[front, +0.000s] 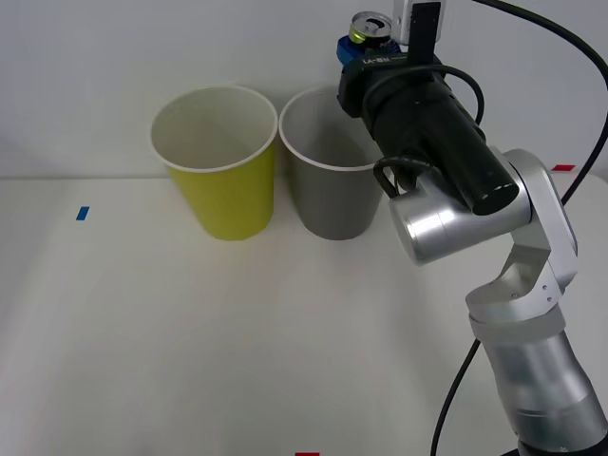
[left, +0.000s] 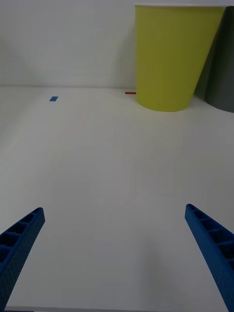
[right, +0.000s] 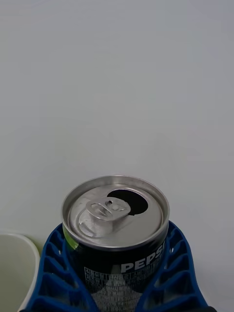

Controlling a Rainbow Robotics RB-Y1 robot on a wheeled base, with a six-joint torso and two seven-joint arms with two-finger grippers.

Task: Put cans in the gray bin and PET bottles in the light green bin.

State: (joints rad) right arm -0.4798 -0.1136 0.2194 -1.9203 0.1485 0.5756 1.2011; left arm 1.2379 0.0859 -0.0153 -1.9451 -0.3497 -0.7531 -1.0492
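The right tool [right: 117, 273] grips the can [right: 116, 219] upright between its blue fingers [right: 53, 273], raised above the far right rim of the gray bin [front: 328, 204]. Beside that bin on the white bench [front: 237, 342] stands the light green bin [front: 223, 190]. The left tool [left: 117, 253] hangs wide open low over bare bench.

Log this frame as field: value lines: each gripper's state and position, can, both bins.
right gripper: shut on the can, raised above the far right rim of the gray bin
can: upright, opened top facing up, between the blue fingers
gray bin: upright on the table, right of the light green bin
light green bin: upright, beside the gray bin
left gripper: open, low over the bare table, facing the light green bin
can in bin: not yet
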